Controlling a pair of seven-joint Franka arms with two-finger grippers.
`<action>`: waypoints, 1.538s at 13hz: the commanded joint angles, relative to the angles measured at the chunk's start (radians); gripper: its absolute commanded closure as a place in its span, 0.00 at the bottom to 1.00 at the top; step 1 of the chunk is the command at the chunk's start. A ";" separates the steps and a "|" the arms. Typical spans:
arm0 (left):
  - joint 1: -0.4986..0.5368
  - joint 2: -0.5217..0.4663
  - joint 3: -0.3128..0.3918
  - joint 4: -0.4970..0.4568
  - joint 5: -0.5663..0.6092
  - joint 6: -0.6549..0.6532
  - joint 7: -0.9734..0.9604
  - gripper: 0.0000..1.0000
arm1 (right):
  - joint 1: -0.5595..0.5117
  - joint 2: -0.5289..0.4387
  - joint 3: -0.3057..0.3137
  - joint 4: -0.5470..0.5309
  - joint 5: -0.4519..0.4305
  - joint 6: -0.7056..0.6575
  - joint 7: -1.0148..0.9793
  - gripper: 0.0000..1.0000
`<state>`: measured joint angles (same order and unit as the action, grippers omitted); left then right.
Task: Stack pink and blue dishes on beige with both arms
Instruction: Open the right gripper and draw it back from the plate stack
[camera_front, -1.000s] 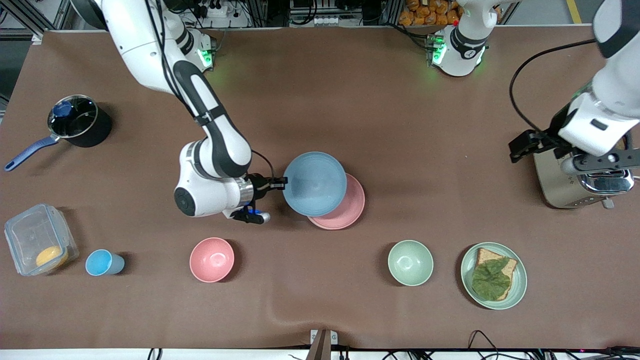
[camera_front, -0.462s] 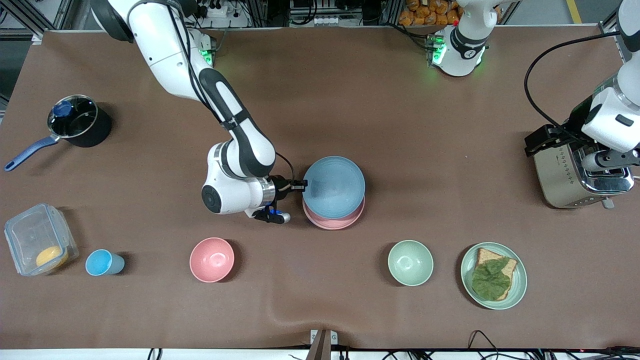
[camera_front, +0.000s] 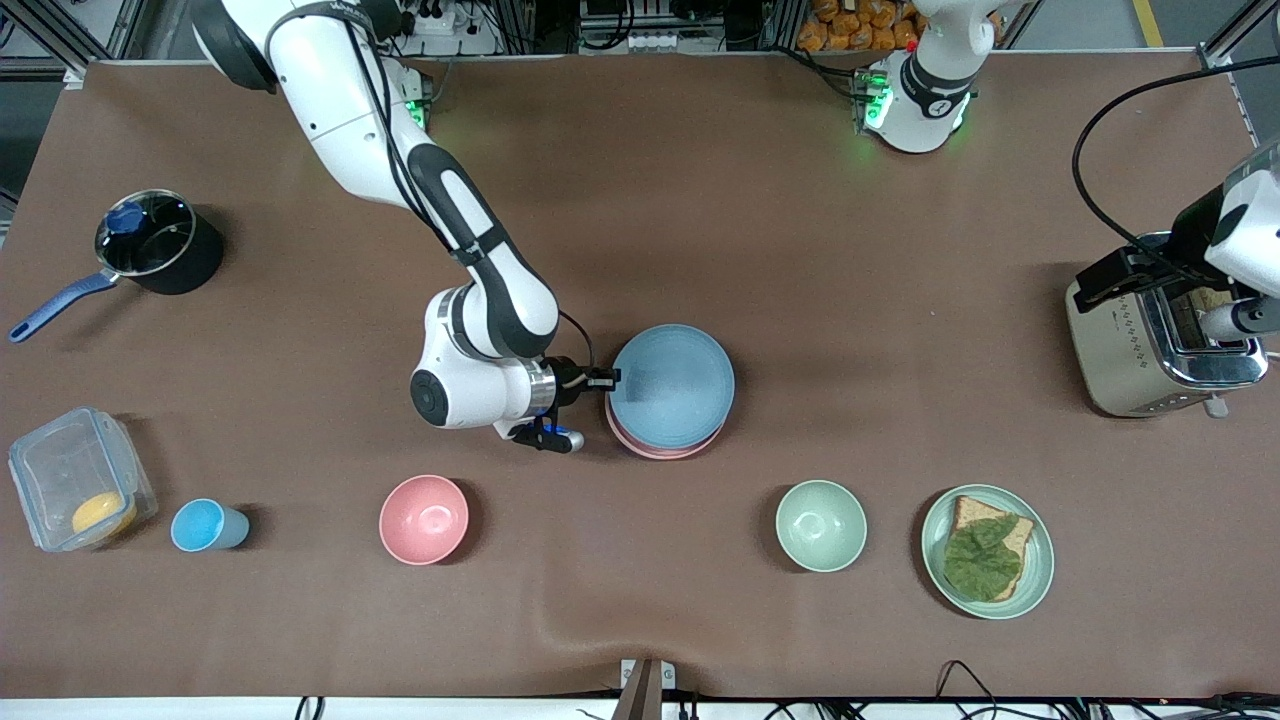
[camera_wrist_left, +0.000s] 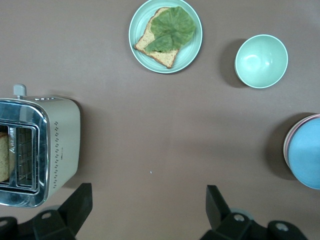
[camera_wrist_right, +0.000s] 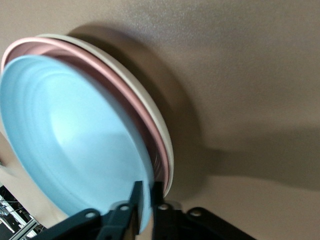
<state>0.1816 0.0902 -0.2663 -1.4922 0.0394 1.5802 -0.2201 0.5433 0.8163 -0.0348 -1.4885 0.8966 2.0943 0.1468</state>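
The light blue plate (camera_front: 672, 385) lies over the pale pink plate (camera_front: 655, 451) at mid-table, covering all but a thin pink crescent. My right gripper (camera_front: 612, 378) is shut on the blue plate's rim at the side toward the right arm's end. In the right wrist view the gripper (camera_wrist_right: 148, 192) pinches the blue plate (camera_wrist_right: 70, 135), which tilts slightly above the pink plate (camera_wrist_right: 131, 102). The beige plate (camera_wrist_right: 150, 111) shows as the bottom rim of the stack. My left gripper (camera_front: 1238, 318) hangs open and empty over the toaster; its fingers (camera_wrist_left: 79, 204) stand wide apart.
A steel toaster (camera_front: 1150, 340) sits at the left arm's end. Nearer the camera stand a green bowl (camera_front: 821, 525), a green plate with toast and lettuce (camera_front: 987, 551), a pink bowl (camera_front: 424, 519), a blue cup (camera_front: 205, 526) and a plastic box (camera_front: 78, 478). A black pot (camera_front: 155, 240) stands at the right arm's end.
My right gripper has carried the blue plate toward the left arm's end and lowered it over the pink plate. The left arm has drawn back toward its end of the table.
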 joint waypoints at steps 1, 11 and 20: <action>-0.215 -0.029 0.241 0.001 -0.021 -0.055 0.053 0.00 | 0.003 0.011 -0.011 0.033 0.024 -0.010 -0.001 0.00; -0.231 -0.009 0.271 0.039 -0.078 -0.078 0.051 0.00 | -0.148 -0.068 -0.227 0.146 -0.217 -0.480 -0.018 0.00; -0.229 -0.009 0.279 0.059 -0.078 -0.080 0.051 0.00 | -0.129 -0.112 -0.681 0.154 -0.263 -0.652 -0.371 0.00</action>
<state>-0.0386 0.0770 0.0016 -1.4570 -0.0322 1.5192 -0.1824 0.3868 0.7132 -0.6687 -1.3271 0.6497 1.4630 -0.2069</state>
